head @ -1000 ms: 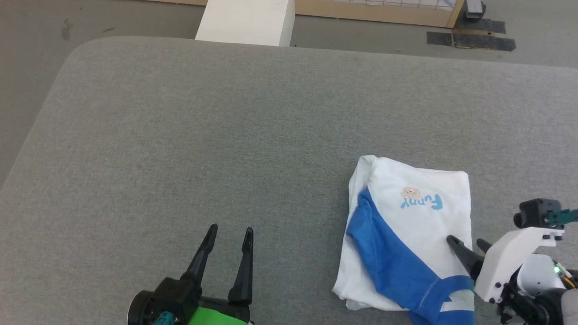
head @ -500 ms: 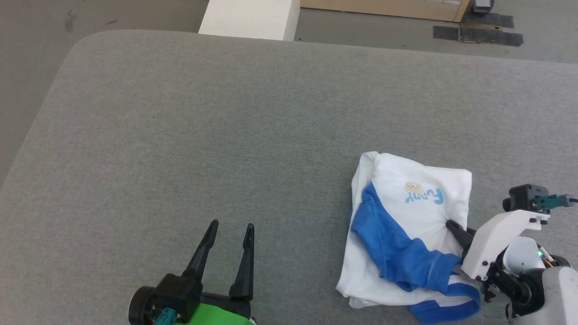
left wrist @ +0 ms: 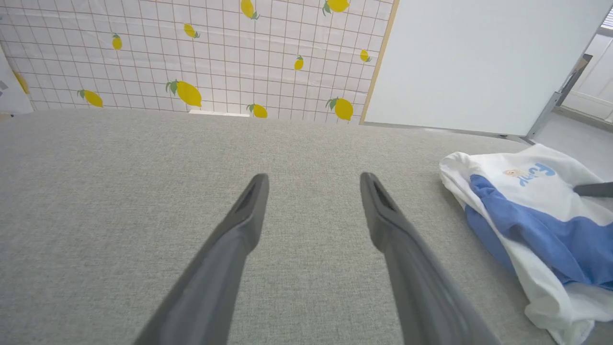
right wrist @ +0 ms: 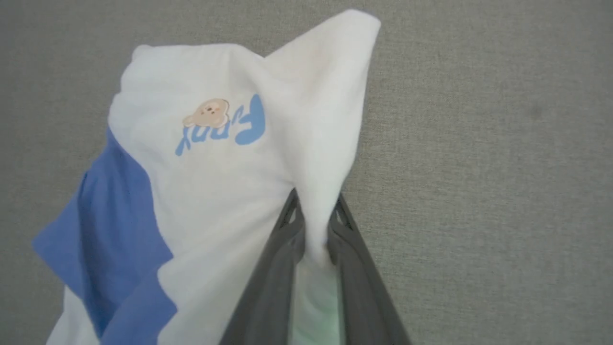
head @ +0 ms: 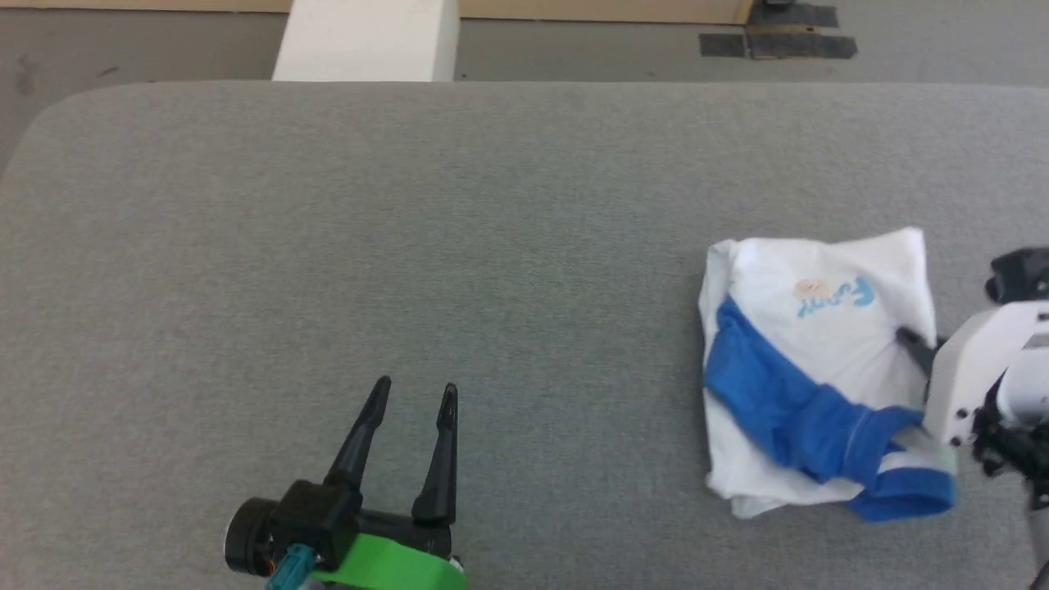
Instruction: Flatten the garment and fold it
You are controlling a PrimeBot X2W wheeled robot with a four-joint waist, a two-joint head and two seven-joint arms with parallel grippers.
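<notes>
Grey woven cloth covers the counter (head: 410, 205). The raglan shirt (head: 819, 328) lies bunched in a rough fold near its right side. Its white body faces up, showing blue lettering and a small bear face, and one blue sleeve slants across it. The right gripper (right wrist: 313, 211) is pinched narrow on a white fold at the shirt's right edge, which rises into a ridge between its fingers. The left gripper (head: 415, 392) is spread wide over the counter, well apart from the shirt.
</notes>
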